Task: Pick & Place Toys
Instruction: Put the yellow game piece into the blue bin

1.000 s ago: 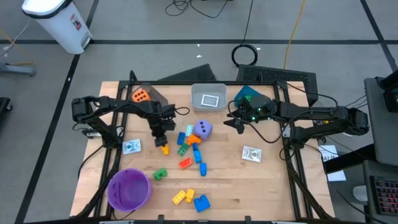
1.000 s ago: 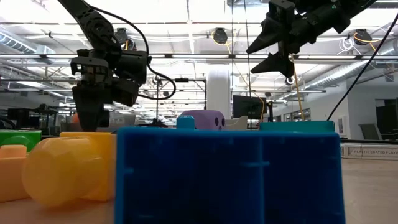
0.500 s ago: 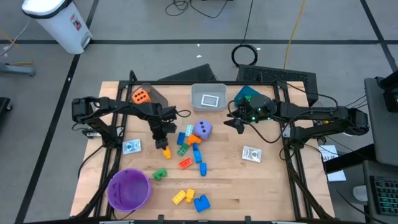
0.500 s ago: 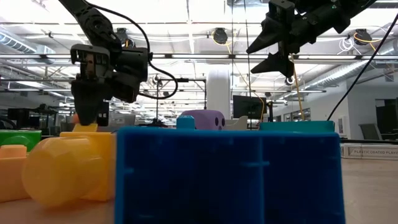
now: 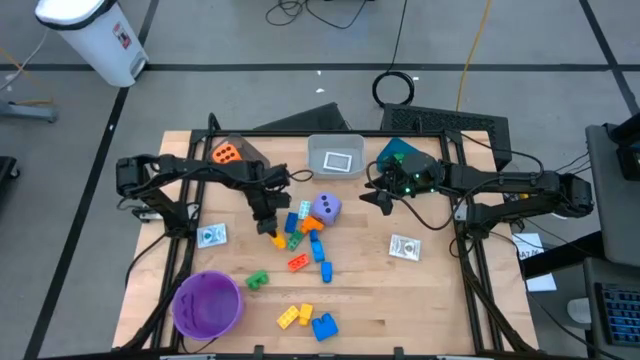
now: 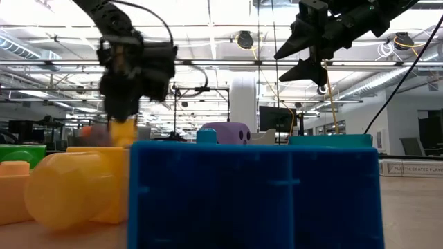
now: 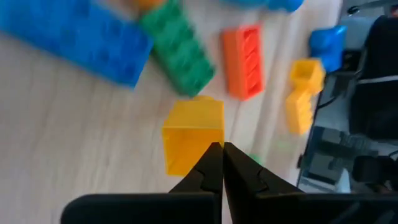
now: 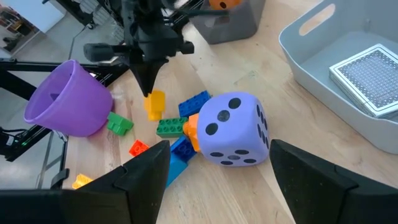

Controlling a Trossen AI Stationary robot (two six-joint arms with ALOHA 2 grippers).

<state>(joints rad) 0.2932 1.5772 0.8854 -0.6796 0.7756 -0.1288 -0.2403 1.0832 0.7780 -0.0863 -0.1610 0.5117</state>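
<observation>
My left end effector point(image 7: 216, 163) pinches yellow brick point(image 7: 191, 132) by its top edge, clear of worktop point(image 5: 430, 290), for carrying. My right end effector point(image 8: 214, 163) waits wide, holding nothing, beside purple die point(image 8: 231, 128).

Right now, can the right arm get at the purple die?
Probably yes. The right gripper hangs open above the table, the purple die sits close beside it with its top uncovered, and the left gripper is off at the far side, shut on a yellow brick.
</observation>
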